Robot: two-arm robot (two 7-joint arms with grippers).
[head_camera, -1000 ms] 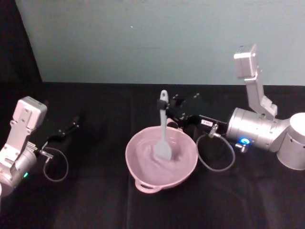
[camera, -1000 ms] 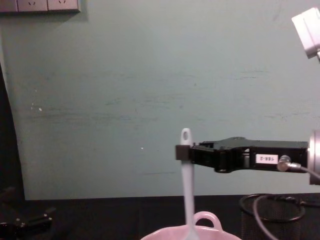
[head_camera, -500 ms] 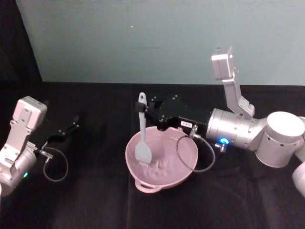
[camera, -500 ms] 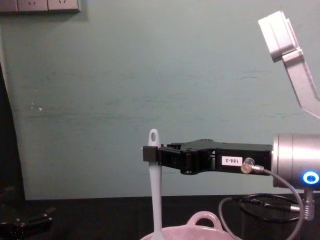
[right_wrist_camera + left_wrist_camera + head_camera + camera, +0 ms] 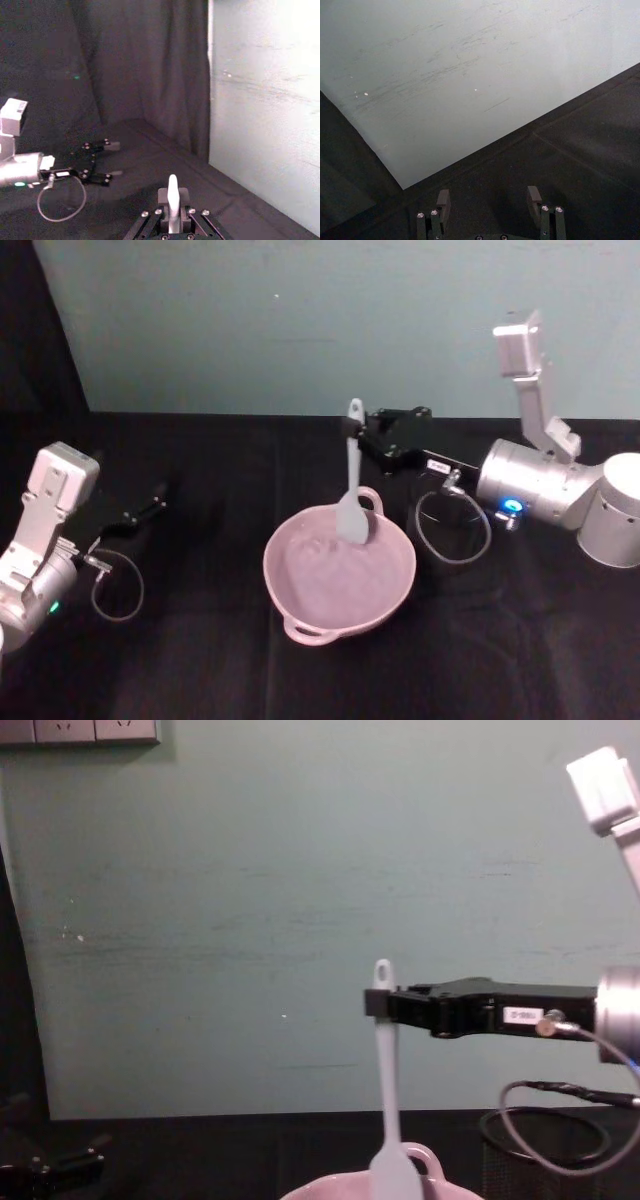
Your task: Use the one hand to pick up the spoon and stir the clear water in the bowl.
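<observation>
White slim spoon (image 5: 352,478) is hanging near upright, oval hole at the top, blade sitting low over the far part of the bowl, just in front of the far loop handle. Right gripper (image 5: 362,430), black with a small white label, is reaching in from the right and pinching the spoon's handle just under the hole. Pale pink round bowl (image 5: 300,580) is sitting upright, showing 2 loop handles, 1 near and 1 far.

Nothing can be read; the small white label (image 5: 522,1016) on the right gripper (image 5: 374,1003), behind its fingertips, is blurred.
</observation>
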